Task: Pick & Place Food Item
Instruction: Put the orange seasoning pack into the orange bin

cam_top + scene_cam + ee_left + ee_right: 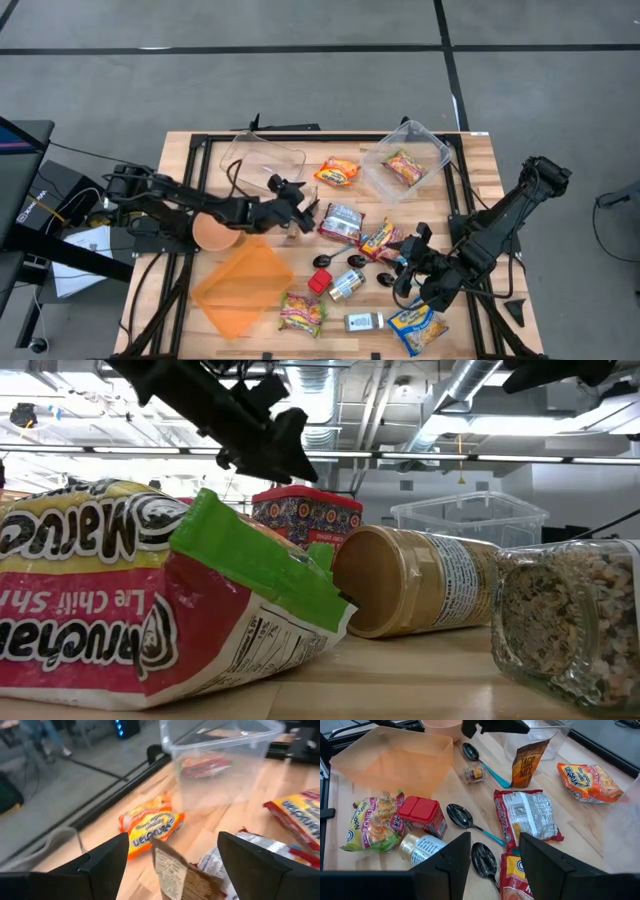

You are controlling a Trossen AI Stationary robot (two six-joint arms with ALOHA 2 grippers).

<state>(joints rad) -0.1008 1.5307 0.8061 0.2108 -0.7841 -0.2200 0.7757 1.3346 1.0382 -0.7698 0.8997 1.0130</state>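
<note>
The left gripper (300, 215) hangs over the middle of the wooden worktop (470, 160), its fingers spread wide above a brown taco mix packet (526, 764) that stands upright below it. The fingers do not touch the packet; the left wrist view shows the packet beyond the gap between them with space on both sides.

At about 3 o'clock from the packet lies a silver-and-red ramen pack (342, 222). At 1 o'clock is an orange ramen pack (337, 172). Farther toward 2 o'clock stands a clear plastic tub (432, 150) with another noodle pack (404, 166) inside. At 11 o'clock sits a second clear tub (240, 152). At 9 o'clock, under the left arm, is a peach bowl (214, 233), and toward 7 o'clock an orange bin (245, 288).

The right gripper (412, 272) waits raised at the worktop's 4 o'clock side, fingers partly apart with nothing between them. Before it lie black spoons (465, 817), a red-lidded tin (422, 814) and a jar (422, 847) on its side.
</note>
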